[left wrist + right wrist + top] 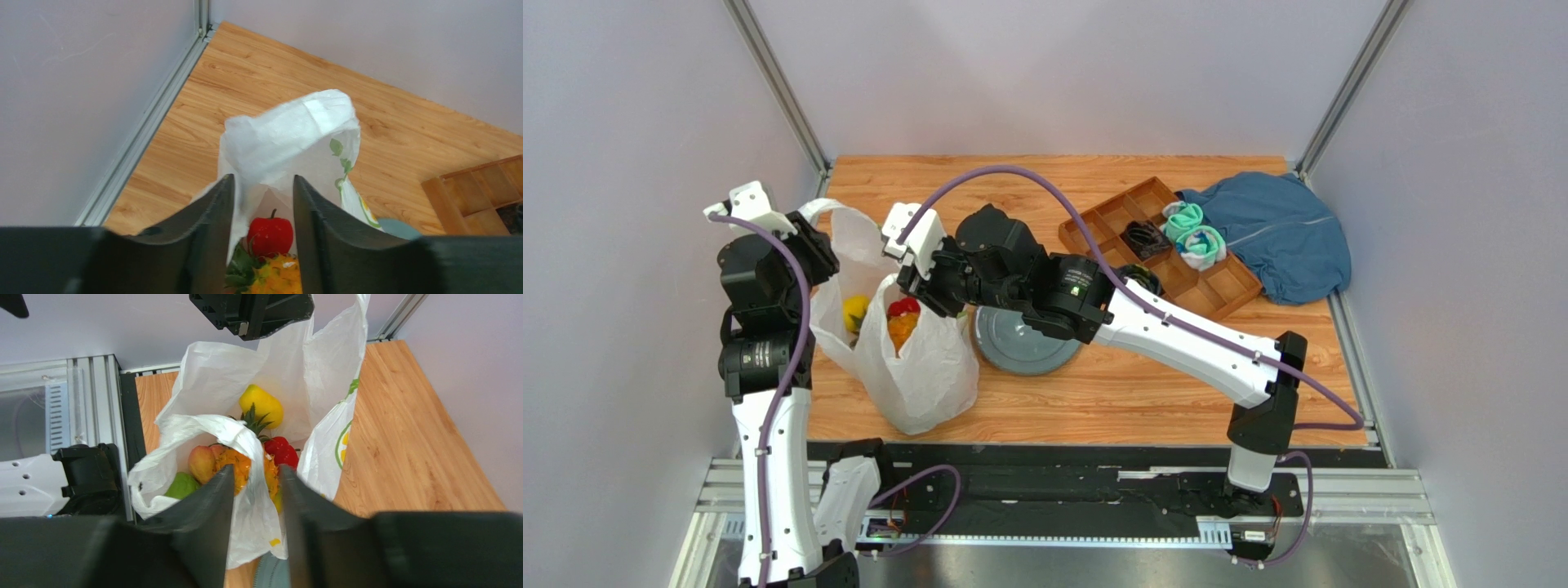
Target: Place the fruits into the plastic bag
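one plastic bag [922,368], two socks [1194,233], one plate [1020,347]

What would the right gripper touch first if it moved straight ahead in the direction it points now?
Probably the plastic bag: the right gripper has its near rim fold between the fingers already. Just beyond sits the orange pineapple, though depth is unclear.

Lab test cell, plain panel walls [634,184], aluminium framing [781,86]

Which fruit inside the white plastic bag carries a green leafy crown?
The orange toy pineapple, at the middle of the white plastic bag; the yellow, red, peach and green fruits around it show no such crown.
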`<action>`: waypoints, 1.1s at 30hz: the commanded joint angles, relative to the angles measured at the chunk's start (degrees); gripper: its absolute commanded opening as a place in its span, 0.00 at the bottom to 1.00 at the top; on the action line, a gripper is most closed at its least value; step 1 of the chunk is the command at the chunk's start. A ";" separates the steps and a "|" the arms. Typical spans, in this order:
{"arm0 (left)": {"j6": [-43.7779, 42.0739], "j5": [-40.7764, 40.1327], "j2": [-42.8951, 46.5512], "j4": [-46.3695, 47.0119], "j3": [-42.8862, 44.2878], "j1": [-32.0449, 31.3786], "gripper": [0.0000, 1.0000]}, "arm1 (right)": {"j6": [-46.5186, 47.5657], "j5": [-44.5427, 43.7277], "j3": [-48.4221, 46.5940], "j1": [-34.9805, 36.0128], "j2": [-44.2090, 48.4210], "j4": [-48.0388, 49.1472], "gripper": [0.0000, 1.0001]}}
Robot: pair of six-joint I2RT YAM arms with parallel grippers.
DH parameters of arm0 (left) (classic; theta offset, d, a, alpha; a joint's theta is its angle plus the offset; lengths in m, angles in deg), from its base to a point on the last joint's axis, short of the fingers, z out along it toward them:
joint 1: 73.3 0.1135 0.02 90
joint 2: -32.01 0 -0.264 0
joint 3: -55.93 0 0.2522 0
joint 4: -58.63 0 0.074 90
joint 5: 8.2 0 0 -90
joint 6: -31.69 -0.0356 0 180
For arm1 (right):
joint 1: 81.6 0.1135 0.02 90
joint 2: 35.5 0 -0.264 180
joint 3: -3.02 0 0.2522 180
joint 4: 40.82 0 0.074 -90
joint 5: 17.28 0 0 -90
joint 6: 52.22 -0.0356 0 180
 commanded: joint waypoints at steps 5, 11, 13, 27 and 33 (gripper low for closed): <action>1.48 -0.92 2.29 -3.70 6.26 -0.11 0.93 | 1.00 -0.49 -0.05 0.18 4.03 2.34 0.75; 2.44 -0.39 7.04 -6.95 5.90 -0.11 0.95 | 0.56 -0.06 6.53 0.18 9.74 4.88 0.83; 3.06 -1.53 9.84 -8.44 5.64 -0.11 0.95 | -0.84 0.04 9.26 0.18 13.60 6.81 0.84; 1.30 -5.14 22.51 -19.16 8.54 -0.11 0.96 | -21.84 -9.01 42.19 -16.14 38.30 8.76 0.84; 1.48 -8.04 22.25 -25.85 10.74 -0.11 0.97 | -29.85 -23.33 51.71 -25.03 51.39 4.37 0.83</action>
